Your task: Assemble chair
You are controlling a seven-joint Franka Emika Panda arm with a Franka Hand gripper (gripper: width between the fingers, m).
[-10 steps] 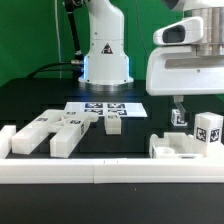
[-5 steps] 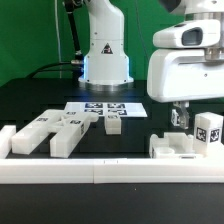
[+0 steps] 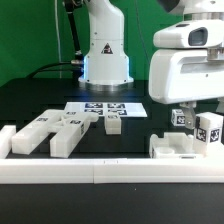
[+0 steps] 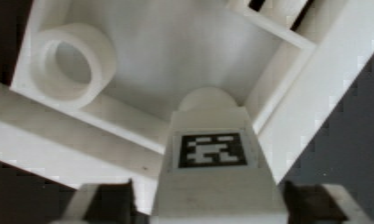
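Lower than a second before, the gripper (image 4: 187,190) was closing its fingers on a tagged chair piece (image 4: 209,140) over the partial assembly (image 3: 185,147) at the exterior view's right, while several loose pieces (image 3: 55,132) waited unjoined beside the marker board (image 3: 104,107).

A black table (image 3: 40,100) carries everything. Along its front edge runs a long low white rail (image 3: 100,172). Towards the exterior view's left, several white chair bars (image 3: 45,133) with black-and-white tags lie side by side on the tabletop. Behind them lies the flat white marker board (image 3: 105,108), with a small white block (image 3: 112,123) at its front edge. On the exterior view's right, a white chair slab (image 3: 185,148) rests just behind the rail.
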